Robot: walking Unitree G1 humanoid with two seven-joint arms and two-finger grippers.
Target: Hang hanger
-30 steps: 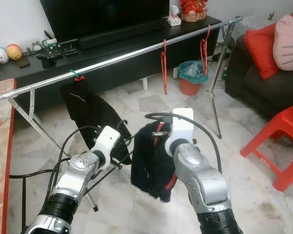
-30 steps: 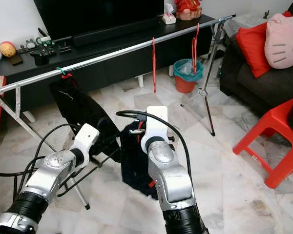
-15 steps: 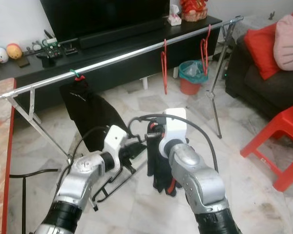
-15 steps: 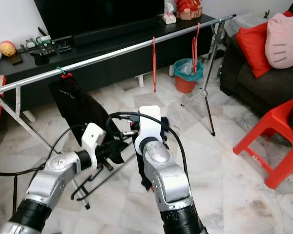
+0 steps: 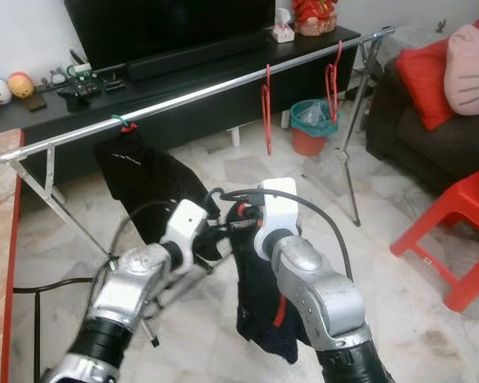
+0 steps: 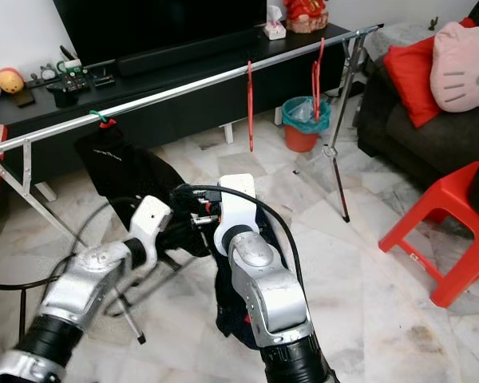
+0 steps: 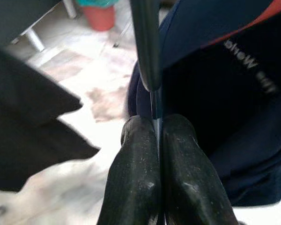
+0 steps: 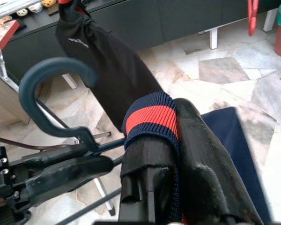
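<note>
Left gripper (image 7: 158, 140) clamps hanger and right gripper (image 8: 173, 140) clamps garment below rail (image 5: 184, 97)

Navy garment (image 8: 234, 136) with red-striped collar (image 8: 152, 117) is being shown beside a dark blue hanger (image 8: 47, 93); black shirt (image 5: 136, 171), red hangers (image 5: 266, 108), silver rail (image 5: 191, 97) are being seen far.

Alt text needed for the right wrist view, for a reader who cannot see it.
The right gripper is shut on a navy garment with a red-striped collar, while the left gripper pinches a dark blue hanger beside it. Behind, a black garment hangs over a marble floor.
</note>
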